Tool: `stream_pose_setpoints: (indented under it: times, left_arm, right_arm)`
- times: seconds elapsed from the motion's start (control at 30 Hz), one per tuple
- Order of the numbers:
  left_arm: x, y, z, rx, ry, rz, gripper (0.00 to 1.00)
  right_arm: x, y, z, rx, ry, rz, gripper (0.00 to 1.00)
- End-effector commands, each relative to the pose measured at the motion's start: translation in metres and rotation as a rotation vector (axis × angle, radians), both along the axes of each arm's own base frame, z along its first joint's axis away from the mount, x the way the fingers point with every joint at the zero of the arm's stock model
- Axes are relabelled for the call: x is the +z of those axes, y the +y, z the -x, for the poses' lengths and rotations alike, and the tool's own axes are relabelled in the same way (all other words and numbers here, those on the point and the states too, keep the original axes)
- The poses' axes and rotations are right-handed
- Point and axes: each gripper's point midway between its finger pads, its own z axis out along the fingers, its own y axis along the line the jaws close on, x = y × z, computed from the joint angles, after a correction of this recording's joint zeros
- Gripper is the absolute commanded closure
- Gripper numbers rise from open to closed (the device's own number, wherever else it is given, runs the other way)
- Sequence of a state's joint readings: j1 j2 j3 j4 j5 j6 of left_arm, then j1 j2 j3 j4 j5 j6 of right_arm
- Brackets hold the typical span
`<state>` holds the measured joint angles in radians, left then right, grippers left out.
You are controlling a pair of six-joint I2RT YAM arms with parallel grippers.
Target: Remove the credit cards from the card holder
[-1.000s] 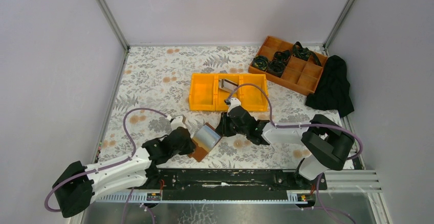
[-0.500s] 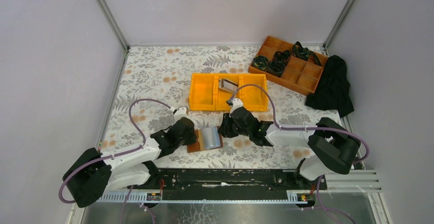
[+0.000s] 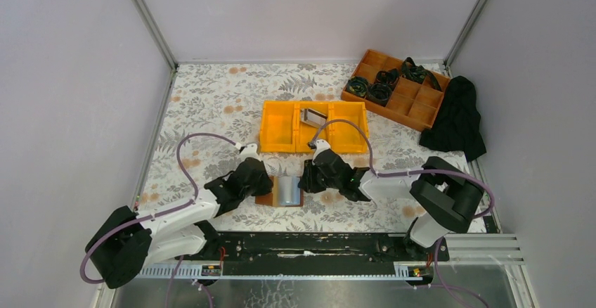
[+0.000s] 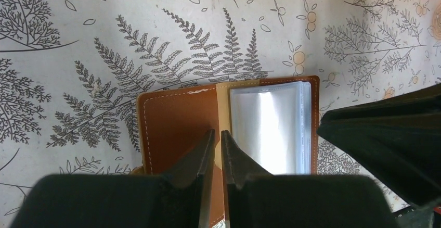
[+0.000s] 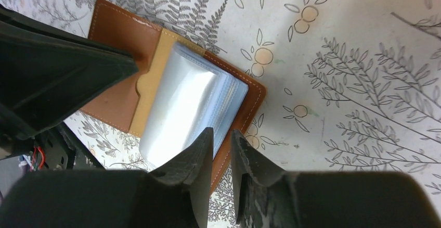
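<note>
The card holder lies open and flat on the table: a brown leather cover with a stack of clear, shiny sleeves on its right half. I cannot make out separate credit cards inside the sleeves. One silvery credit card with a dark stripe lies in the yellow bin. My left gripper is over the holder's left cover near the spine, its fingers almost together with nothing between them. My right gripper is over the holder's right edge, also nearly closed and empty. Both show in the top view, left and right.
An orange divided tray with black coiled items stands at the back right. A black cloth lies beside it. Grey walls close the table on three sides. A black rail runs along the near edge.
The card holder lay turned at an angle on the table; now it lies straight, flat and open. The left arm has reached forward. The right gripper has shifted slightly towards me.
</note>
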<state>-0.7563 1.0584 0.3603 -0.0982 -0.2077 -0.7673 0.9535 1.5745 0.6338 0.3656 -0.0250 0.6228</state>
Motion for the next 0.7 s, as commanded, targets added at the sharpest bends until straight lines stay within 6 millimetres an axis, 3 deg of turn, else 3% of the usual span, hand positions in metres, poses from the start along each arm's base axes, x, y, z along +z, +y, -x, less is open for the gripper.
stream_pose_setpoints:
  times: [0.0, 0.33, 0.6, 0.67]
  left_arm:
    - [0.004, -0.003, -0.002, -0.009, -0.032, 0.038, 0.84]
    - [-0.005, 0.0, 0.005, -0.013, -0.016, 0.043, 0.84]
    - [-0.013, 0.002, 0.01, -0.012, -0.006, 0.051, 0.84]
    - [-0.014, 0.002, 0.01, -0.014, -0.01, 0.058, 0.84]
  right_arm:
    - [0.015, 0.028, -0.001, 0.048, -0.013, -0.077, 0.75]
    - [0.01, 0.057, 0.005, 0.1, 0.009, -0.082, 0.75]
    - [0.015, 0.065, 0.007, 0.116, 0.004, -0.089, 0.75]
    - [0.012, 0.064, 0.007, 0.12, 0.007, -0.083, 0.83]
